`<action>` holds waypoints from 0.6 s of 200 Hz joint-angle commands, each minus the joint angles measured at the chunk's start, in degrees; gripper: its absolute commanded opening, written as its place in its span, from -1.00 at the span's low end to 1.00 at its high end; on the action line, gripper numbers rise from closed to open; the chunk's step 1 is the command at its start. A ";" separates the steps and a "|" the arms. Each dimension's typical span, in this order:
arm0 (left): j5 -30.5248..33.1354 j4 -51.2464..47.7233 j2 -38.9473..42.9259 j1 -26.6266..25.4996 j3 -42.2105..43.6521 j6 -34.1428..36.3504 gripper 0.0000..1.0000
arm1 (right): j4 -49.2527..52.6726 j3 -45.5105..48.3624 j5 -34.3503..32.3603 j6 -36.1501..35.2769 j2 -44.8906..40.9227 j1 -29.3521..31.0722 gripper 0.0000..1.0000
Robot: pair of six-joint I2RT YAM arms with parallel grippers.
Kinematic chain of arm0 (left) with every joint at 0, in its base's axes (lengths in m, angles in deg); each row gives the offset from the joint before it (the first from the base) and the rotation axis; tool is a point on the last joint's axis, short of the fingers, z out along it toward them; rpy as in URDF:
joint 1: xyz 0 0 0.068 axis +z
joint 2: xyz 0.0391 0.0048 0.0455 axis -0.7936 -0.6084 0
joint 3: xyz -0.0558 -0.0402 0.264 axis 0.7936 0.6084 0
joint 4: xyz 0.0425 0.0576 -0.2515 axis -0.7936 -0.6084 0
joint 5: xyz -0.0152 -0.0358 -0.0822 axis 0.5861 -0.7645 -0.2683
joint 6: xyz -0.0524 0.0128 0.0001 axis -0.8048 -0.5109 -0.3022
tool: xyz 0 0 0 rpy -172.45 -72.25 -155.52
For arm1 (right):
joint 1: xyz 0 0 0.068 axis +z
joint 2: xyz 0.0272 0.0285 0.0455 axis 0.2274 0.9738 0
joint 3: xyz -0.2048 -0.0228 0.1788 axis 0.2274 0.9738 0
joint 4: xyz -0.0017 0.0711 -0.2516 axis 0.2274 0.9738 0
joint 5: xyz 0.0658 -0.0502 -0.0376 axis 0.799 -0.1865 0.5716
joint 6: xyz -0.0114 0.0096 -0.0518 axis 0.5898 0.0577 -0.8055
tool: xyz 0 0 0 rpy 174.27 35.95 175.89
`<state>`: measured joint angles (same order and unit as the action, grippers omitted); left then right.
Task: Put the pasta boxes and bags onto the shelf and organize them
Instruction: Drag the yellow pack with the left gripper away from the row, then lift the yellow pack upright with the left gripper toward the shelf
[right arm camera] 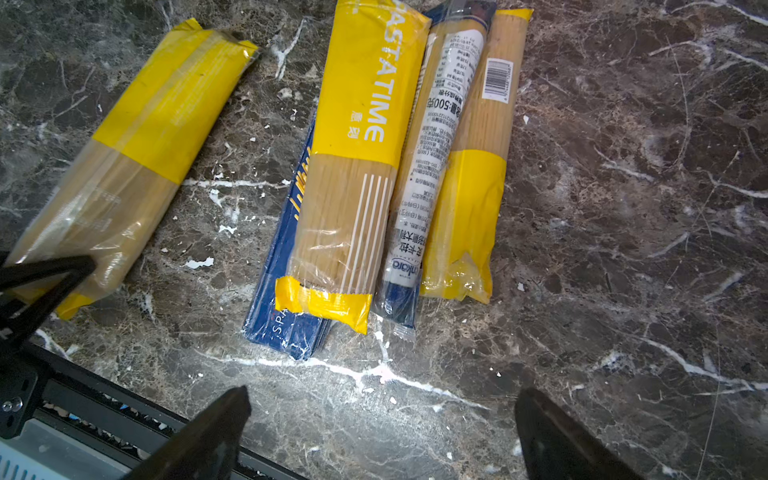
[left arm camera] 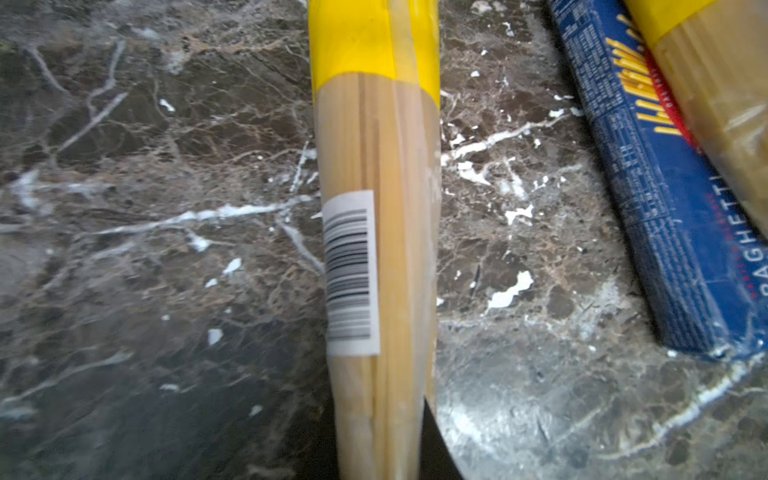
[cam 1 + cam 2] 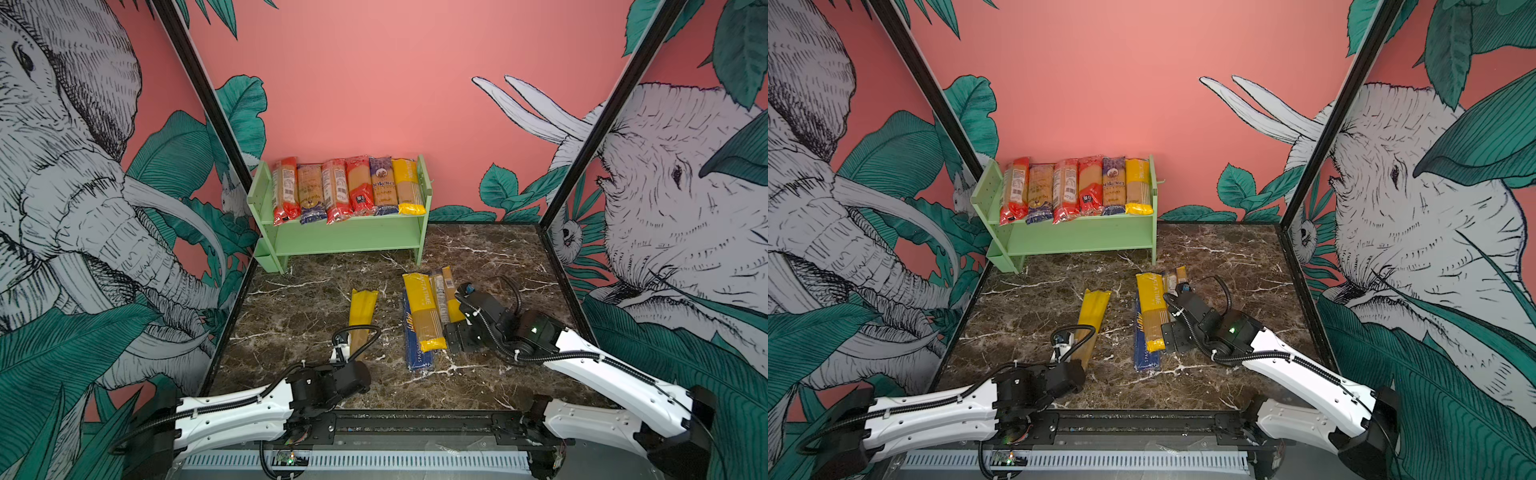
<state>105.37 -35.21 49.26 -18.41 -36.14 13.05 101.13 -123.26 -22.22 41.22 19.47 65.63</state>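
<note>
Only the top views show the mint-green shelf (image 3: 345, 237), where six glossy spaghetti packs (image 3: 336, 189) lie side by side on its flat upper board. The left wrist view shows the left gripper (image 2: 384, 455) from close: its fingers (image 2: 434, 440) pinch a clear yellow-ended pack (image 2: 374, 166) with a barcode label, over the veined marble worktop (image 2: 166, 208). The right wrist view shows four more packs: a dark-blue spaghetti pack (image 1: 278, 299) under a PASTATIME pack (image 1: 353, 166), an Ankara pack (image 1: 424, 166), and a yellow pack (image 1: 469, 208). The right gripper (image 1: 382, 432) has its fingers spread wide.
</note>
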 commanded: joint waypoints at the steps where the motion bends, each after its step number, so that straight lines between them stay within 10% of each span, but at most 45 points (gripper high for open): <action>1: 9.52 -4.84 7.57 0.19 -1.67 3.09 -1.00 | 0.12 -2.07 -1.08 -1.03 1.03 0.25 0.98; 120: 19.35 -17.79 6.96 0.24 -19.85 7.59 -1.00 | -5.44 -6.85 3.94 -4.35 7.07 0.25 0.98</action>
<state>113.87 -53.92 55.38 -18.35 -50.72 19.28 96.95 -127.48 -18.81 38.40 26.24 65.63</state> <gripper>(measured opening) 0.172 0.989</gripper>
